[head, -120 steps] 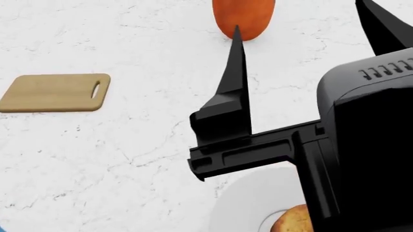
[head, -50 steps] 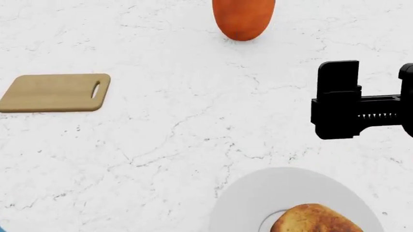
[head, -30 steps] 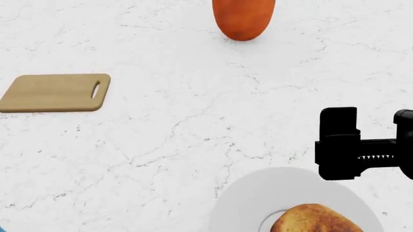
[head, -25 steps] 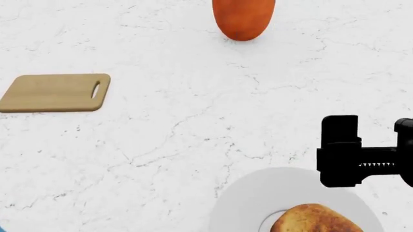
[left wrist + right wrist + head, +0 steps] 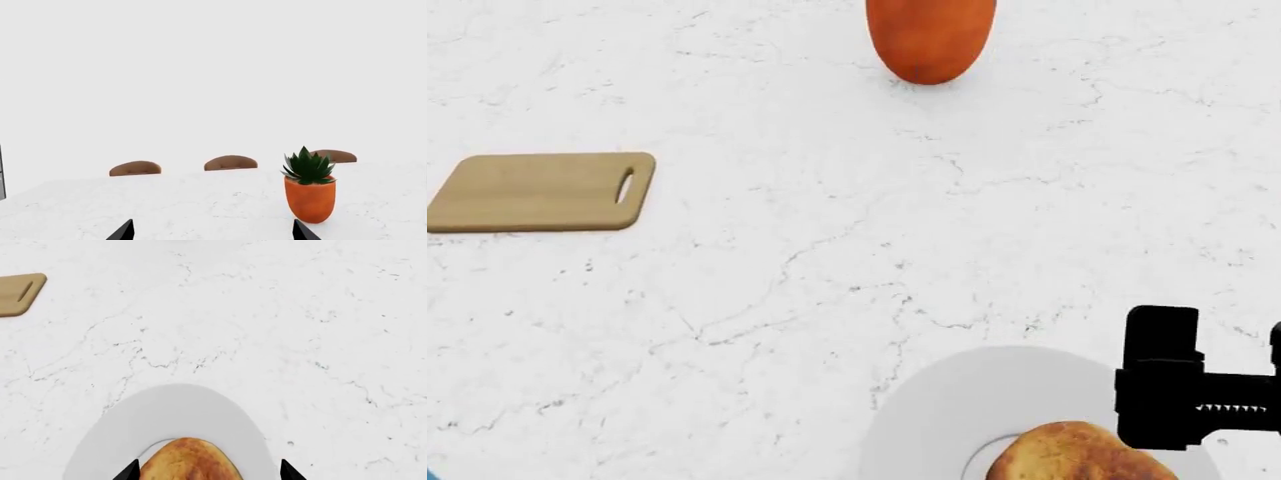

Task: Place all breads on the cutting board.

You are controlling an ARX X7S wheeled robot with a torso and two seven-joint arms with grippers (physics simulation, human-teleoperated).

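Right end effector (image 5: 207,471), fingers apart, hangs directly over the round bread (image 5: 189,460); cutting board (image 5: 545,191) lies far leftward.

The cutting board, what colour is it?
The cutting board is light tan wood, plain; the head view shows it best.

The head view looks steeply down on the marble table (image 5: 761,300), close in. The right wrist view looks forward and down from just above the white plate (image 5: 193,410); both views share the plate, its round bread (image 5: 190,460) and the cutting board (image 5: 545,191). The left wrist view faces level across the table toward a potted plant (image 5: 310,192) and chair backs (image 5: 230,163)
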